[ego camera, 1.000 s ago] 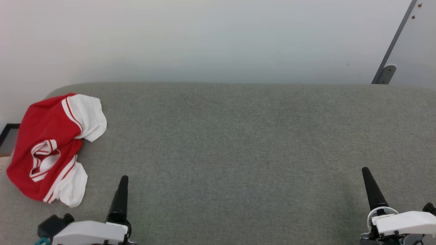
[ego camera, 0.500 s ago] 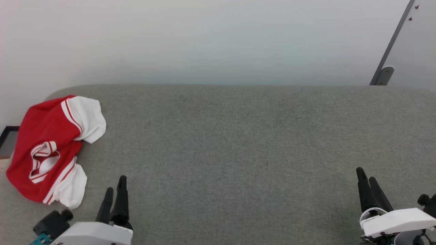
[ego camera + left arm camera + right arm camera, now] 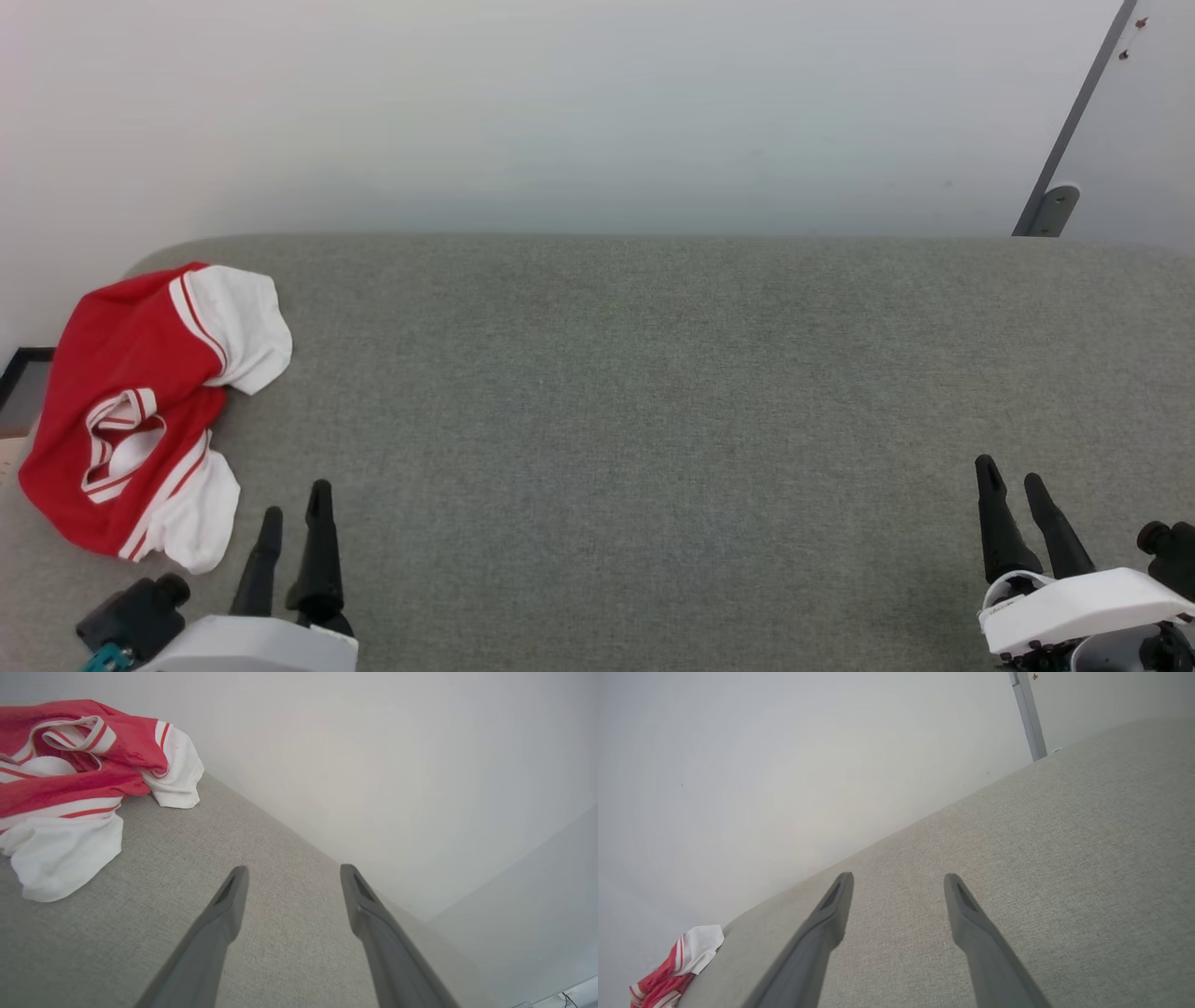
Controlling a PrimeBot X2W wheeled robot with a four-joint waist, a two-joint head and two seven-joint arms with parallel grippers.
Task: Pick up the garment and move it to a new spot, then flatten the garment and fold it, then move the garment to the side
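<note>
The dark two-fingered left gripper [image 3: 296,498] and right gripper [image 3: 1008,469] are turned at the wrist, each now showing both fingers apart instead of one.

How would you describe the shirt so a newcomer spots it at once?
Start from the wide grey surface against the pale wall and go to its left end. There a crumpled shirt lies, just left of the left gripper. It is bright red with white short sleeves and striped trim, unlike the plain grey fabric and dark fingers beside it.
</note>
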